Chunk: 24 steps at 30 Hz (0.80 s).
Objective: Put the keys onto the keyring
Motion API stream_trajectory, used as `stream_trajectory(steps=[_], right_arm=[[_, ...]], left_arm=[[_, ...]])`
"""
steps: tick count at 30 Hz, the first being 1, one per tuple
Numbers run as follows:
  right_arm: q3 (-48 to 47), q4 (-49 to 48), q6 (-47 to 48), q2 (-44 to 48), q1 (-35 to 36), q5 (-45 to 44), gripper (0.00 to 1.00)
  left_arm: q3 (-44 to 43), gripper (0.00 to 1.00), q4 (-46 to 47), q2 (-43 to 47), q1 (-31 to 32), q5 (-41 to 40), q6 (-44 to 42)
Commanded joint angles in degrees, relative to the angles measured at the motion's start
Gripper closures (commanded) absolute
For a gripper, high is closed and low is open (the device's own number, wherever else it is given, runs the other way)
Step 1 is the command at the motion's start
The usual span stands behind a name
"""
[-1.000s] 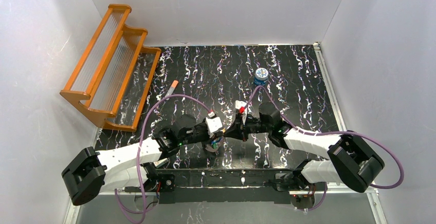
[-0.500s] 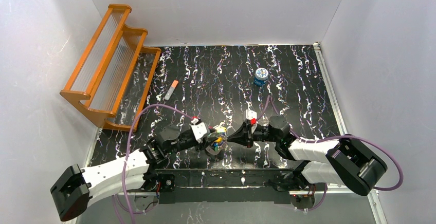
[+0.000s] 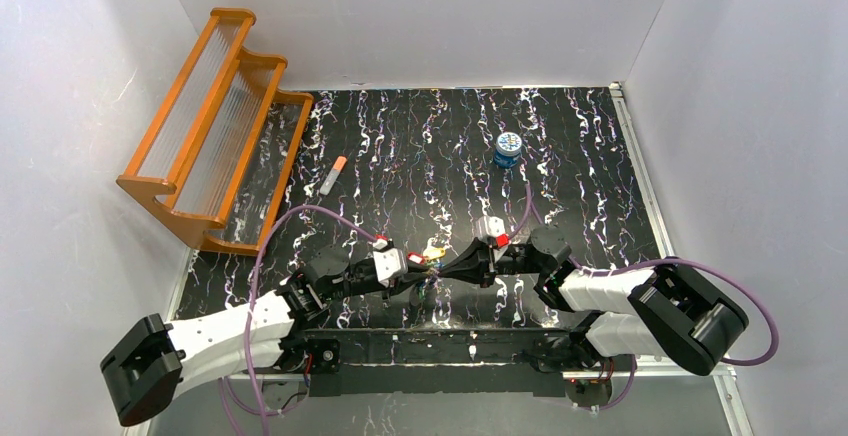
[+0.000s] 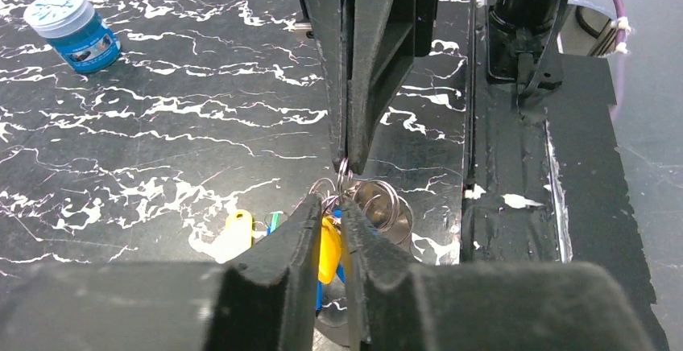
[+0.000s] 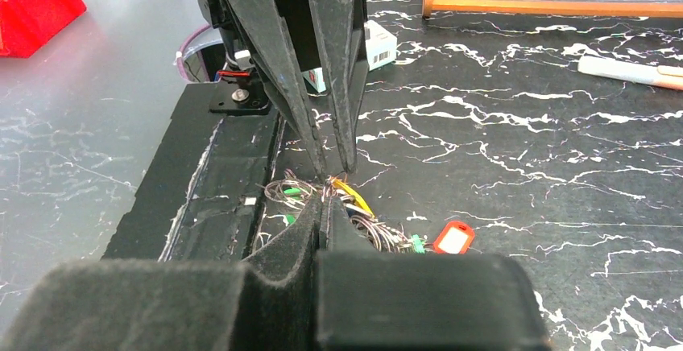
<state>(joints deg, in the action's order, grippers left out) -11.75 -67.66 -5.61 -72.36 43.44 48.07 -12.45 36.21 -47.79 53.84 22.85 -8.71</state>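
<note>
Overhead, the two arms met tip to tip near the front edge of the table point(image 3: 560, 156). The left gripper point(image 3: 410, 264) reached in from the left and the right gripper point(image 3: 455, 262) from the right, with the keys point(image 3: 432, 253) bunched in the small gap between them. Neither arm was nearer, since both were at the bunch. How the jaws stood could not be read from up there.

Through the left wrist camera, the left jaws stood only a sliver apart. A yellow key point(image 4: 329, 248) sat in that slit, not yet clamped. Straight ahead, the right fingers pointed down, pressed flat together. A thin wire loop, the keyring point(image 4: 344, 175), stood on edge at their very tip and seemed to be nipped there. So the ring lay directly ahead of the key, just beyond the left fingertips. More wire rings point(image 4: 380, 203) lay just to its right. A second yellow key point(image 4: 233, 234) hung from the bunch to the left, apart from the jaws.

Through the right wrist camera, the right jaws showed fully closed at the bottom. The left fingers stood opposite with a narrow gap, and the yellow key slanted out from their tips. This view also showed a red key point(image 5: 453, 238) hanging from the tangle of wire, but the right fingers hid the nipped loop. In my judgement, the coming move would turn on lining the key's hole up with that loop's open end.
</note>
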Motion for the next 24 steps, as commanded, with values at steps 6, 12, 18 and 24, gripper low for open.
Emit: stream_trajectory(steps=[6,12,18,24], right_arm=[[-1.17,-6.08,-1.48,0.53,-0.28,1.87,0.99],[-1.6,-6.76,-2.85,0.47,-0.29,2.56,0.99],[-1.87,-7.44,-3.68,0.47,-0.26,2.46,0.99],[-1.62,-8.01,-4.36,0.82,-0.27,1.47,0.99]], left_arm=[[-0.13,0.95,2.03,-2.86,0.22,2.65,-0.91],[-0.91,1.0,2.03,-6.1,0.22,3.14,-2.42],[-2.52,1.0,2.03,-9.49,0.23,3.22,-2.78],[-2.6,1.0,0.63,-7.88,0.22,2.59,-2.31]])
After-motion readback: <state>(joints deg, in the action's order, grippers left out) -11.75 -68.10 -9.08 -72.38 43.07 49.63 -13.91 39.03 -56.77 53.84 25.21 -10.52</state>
